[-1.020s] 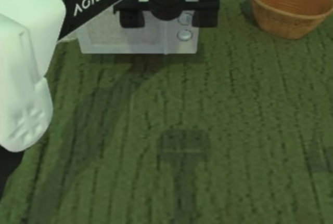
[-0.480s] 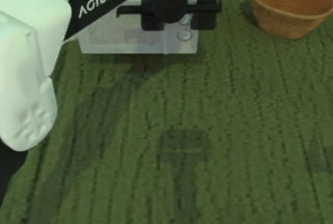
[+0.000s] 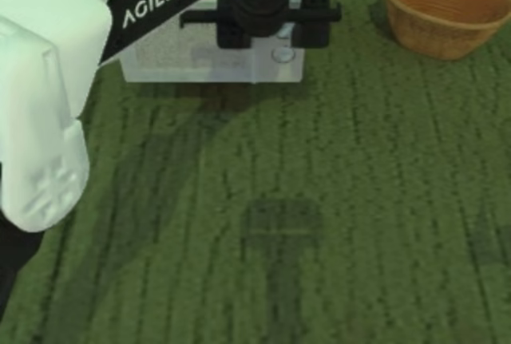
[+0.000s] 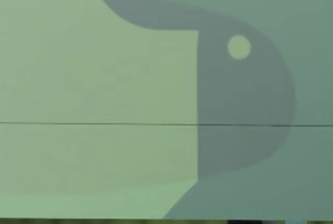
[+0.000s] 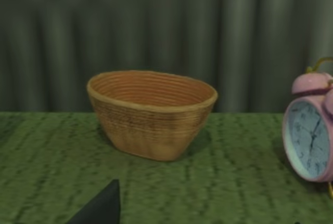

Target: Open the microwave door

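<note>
1. The left gripper (image 3: 267, 21) hangs over the front top edge of the microwave (image 3: 160, 53) at the far left of the table (image 3: 335, 200). Its two black fingers are spread wide, one on each side of the spot where the door meets the knob panel, and they grasp nothing.
2. The microwave door (image 3: 188, 63) looks shut, flush with the front; its handle is hidden under the gripper.
3. The left wrist view shows only a pale flat surface up close with a thin seam and a shadow.
4. The step in hand seems to be lining up on the handle; the next move calls for closing on it, then pulling outward in an arc.
5. A basket (image 3: 443, 9) stands far right.
6. The right gripper is not seen from above; its wrist camera faces the basket and a pink clock (image 5: 312, 135).
</note>
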Available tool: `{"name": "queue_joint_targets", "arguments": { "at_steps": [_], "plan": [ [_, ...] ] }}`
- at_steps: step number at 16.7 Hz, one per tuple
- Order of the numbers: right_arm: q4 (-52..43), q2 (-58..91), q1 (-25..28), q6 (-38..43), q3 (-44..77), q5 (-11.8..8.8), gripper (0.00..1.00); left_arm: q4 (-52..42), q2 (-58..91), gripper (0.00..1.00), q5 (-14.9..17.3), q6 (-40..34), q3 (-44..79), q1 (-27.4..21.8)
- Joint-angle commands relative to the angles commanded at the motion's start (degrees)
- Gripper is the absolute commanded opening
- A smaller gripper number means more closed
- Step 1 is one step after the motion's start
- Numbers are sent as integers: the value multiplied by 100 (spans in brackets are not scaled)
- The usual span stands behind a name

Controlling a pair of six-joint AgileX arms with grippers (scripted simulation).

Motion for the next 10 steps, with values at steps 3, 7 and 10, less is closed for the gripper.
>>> {"name": "queue_joint_targets", "arguments": {
  "at_steps": [3, 7, 10],
  "plan": [
    [0, 0, 0, 0, 0, 0, 100, 67, -66, 0, 106, -64, -236, -185],
    [0, 0, 0, 0, 0, 0, 100, 232, -380, 0, 5, -110, -761, -177],
    [0, 0, 0, 0, 0, 0, 100, 371, -626, 0, -70, -156, -1106, -182]
  ]
}}
